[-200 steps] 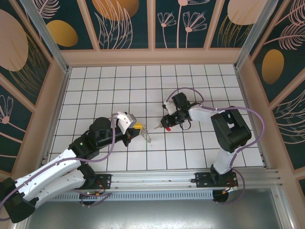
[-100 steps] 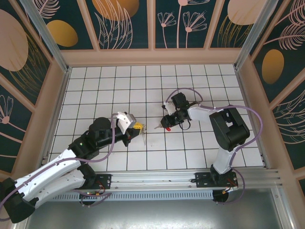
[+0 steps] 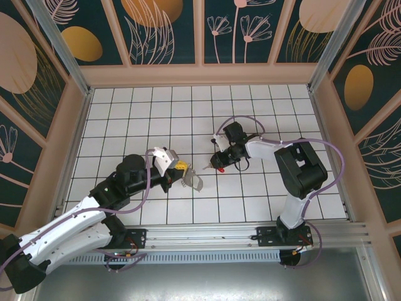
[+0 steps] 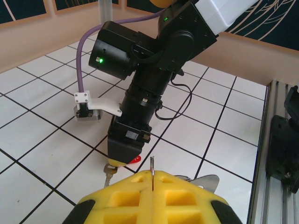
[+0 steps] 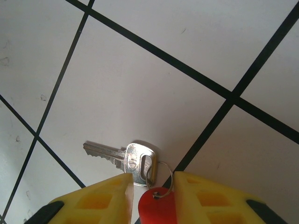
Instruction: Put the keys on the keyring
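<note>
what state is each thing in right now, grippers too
left gripper: shut, pinching the keyring
keyring: held at the left gripper's tip
right gripper: jaws either side of the red tag, grip unclear
red tag: between the right gripper's jaws, joined to the small ring
small ring: threaded through the key's hole
key: lying flat on the table

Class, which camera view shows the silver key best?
Right wrist: the silver key lies close and sharp, a ring through its head. Left wrist catches a sliver of it; top external, a faint speck.
</note>
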